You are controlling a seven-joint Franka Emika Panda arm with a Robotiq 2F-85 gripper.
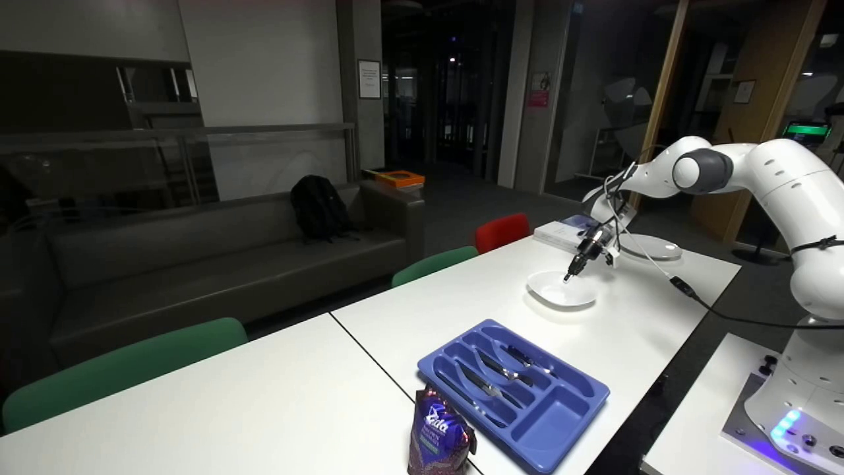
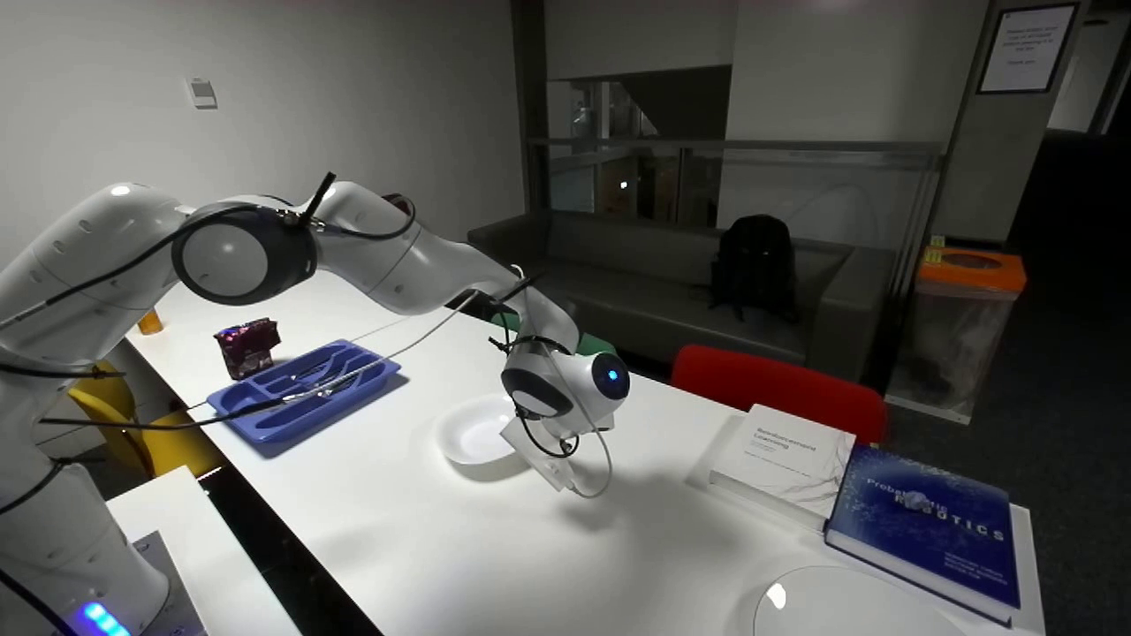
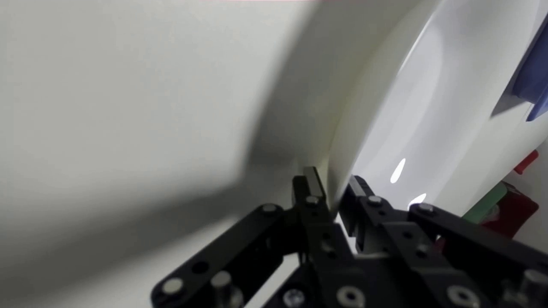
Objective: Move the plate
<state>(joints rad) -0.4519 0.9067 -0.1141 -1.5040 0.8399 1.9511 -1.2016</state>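
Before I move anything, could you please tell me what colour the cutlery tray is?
The cutlery tray is blue throughout, showing best in an exterior view.

Between tray (image 1: pixel 552 417) and books (image 2: pixel 861 508), the plate (image 1: pixel 558 294) seemingly touches the table (image 1: pixel 455 298).

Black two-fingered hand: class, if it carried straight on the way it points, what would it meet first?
Probably the glossy white shallow plate, whose rim stands between the fingers of the hand. Depth is unclear, though: the fingertip outside the rim might reach the flat white tabletop first.
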